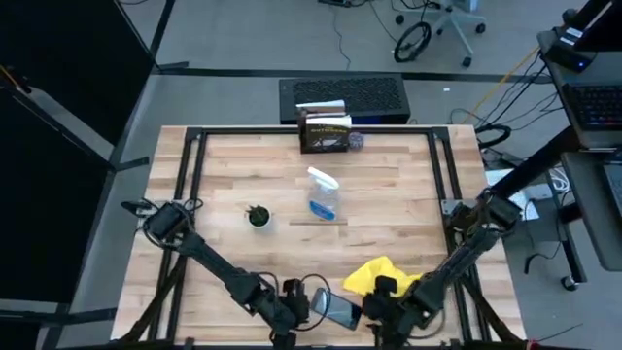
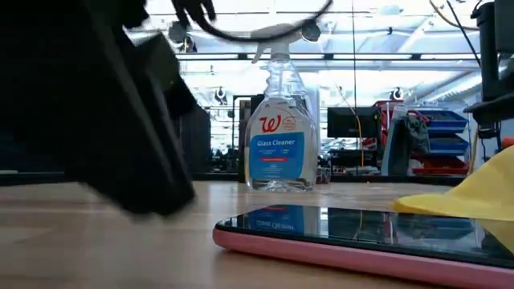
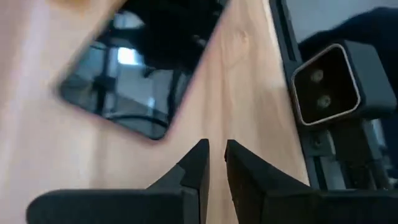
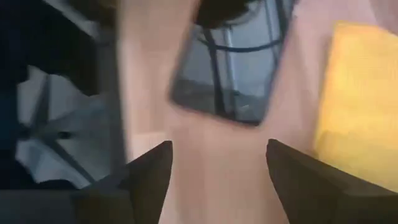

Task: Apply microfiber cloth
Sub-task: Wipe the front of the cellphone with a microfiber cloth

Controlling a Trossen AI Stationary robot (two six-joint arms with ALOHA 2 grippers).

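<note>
Nearest the front table edge lies the phone (image 1: 342, 311), screen up, between the two grippers. Left gripper (image 3: 213, 163) sits just beside it, fingers nearly closed on nothing. Right gripper (image 4: 214, 168) hovers wide open, empty, with the yellow cloth (image 1: 379, 275) just beside it and a little apart from the phone. My advice: pinch the cloth by a raised fold, then drag it flat over the glass. Farther back on the wooden table (image 1: 233, 165) stand a spray bottle (image 1: 323, 194) and a box (image 1: 325, 131).
</note>
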